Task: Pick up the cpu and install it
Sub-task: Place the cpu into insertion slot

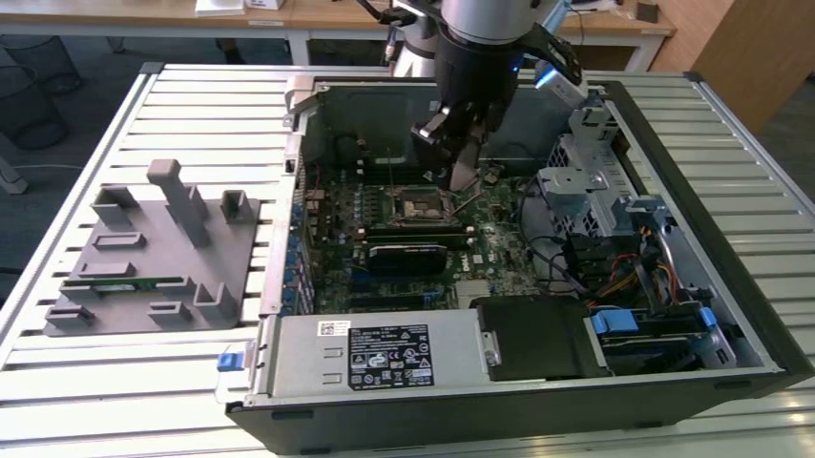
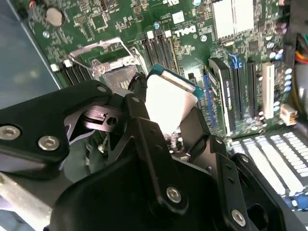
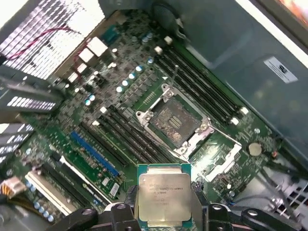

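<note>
The cpu [image 3: 163,195] is a flat square chip with a silver top and a green edge, and my gripper [image 3: 163,214] is shut on it. In the exterior view the gripper [image 1: 461,170] hangs inside the open computer case with the cpu [image 1: 463,176] held on edge, just above the motherboard and a little to the exterior view's right of the socket [image 1: 418,206]. The socket [image 3: 174,120] has a metal frame, and its contact field is uncovered. In the second wrist view the cpu [image 2: 171,103] sits between the black fingers [image 2: 144,130], near the socket [image 2: 113,67].
Memory slots [image 3: 130,137] flank the socket. A black card [image 1: 407,256], the power supply [image 1: 369,353] and a drive cage [image 1: 593,186] crowd the case. At the exterior view's left, a grey fixture [image 1: 147,253] on the slatted table holds a green memory stick [image 1: 128,284].
</note>
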`<state>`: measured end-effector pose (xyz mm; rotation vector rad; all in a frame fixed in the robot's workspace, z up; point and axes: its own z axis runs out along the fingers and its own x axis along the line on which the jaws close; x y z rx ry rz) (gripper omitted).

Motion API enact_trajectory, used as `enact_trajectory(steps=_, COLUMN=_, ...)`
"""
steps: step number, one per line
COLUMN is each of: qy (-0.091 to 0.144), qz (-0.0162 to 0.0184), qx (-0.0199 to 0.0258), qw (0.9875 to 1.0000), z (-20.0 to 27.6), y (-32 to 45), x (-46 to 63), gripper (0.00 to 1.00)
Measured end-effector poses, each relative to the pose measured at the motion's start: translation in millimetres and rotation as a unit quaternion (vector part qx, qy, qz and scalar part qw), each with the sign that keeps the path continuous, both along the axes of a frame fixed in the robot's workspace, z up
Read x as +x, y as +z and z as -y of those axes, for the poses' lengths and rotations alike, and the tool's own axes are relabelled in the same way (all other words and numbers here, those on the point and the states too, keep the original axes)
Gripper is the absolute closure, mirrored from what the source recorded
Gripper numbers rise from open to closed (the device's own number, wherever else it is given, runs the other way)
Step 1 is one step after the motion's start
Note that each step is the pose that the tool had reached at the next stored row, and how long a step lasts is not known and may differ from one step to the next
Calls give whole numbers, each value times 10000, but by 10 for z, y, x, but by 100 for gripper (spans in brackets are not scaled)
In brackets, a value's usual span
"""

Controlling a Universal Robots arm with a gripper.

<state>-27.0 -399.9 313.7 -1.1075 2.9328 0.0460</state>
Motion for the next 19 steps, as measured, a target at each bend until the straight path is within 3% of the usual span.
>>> enact_trajectory(steps=2, qy=-365, qz=0, qx=0, qw=9993, z=0, y=-24, x=0, gripper=47)
enact_trajectory(steps=5, qy=-634, qz=0, qx=0, qw=9980, z=0, y=-40, x=0, gripper=47)
enact_trajectory(steps=10, qy=-1090, qz=0, qx=0, qw=9940, z=0, y=-69, x=0, gripper=47)
enact_trajectory(steps=15, qy=-1544, qz=0, qx=0, qw=9880, z=0, y=-96, x=0, gripper=47)
enact_trajectory(steps=19, qy=-1904, qz=0, qx=0, qw=9817, z=0, y=-118, x=0, gripper=47)
